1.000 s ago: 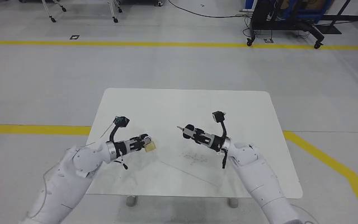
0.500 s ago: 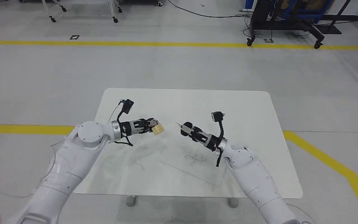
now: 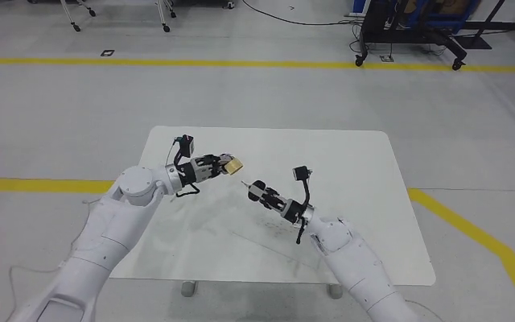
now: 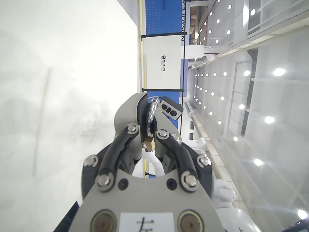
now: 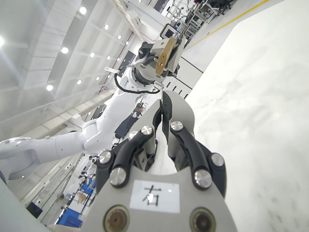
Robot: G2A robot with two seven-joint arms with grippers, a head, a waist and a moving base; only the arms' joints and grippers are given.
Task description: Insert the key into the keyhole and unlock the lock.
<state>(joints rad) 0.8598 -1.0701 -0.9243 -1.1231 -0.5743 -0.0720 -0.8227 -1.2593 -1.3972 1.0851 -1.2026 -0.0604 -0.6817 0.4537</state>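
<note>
Above the white rectangular table (image 3: 346, 161), the left gripper (image 3: 218, 167) pinches a small brass padlock (image 3: 233, 166) jutting past its fingertips, near but apart from the thin silver key (image 3: 246, 185) clamped between the pressed-together jaws of the right gripper (image 3: 256, 191).

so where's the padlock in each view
top view: padlock held in the left tool, above the table.
left wrist view: padlock between the left tool's fingers, close to the camera.
right wrist view: padlock farther off, beyond the key, held in the left tool.
shared landmark: the white table.
</note>
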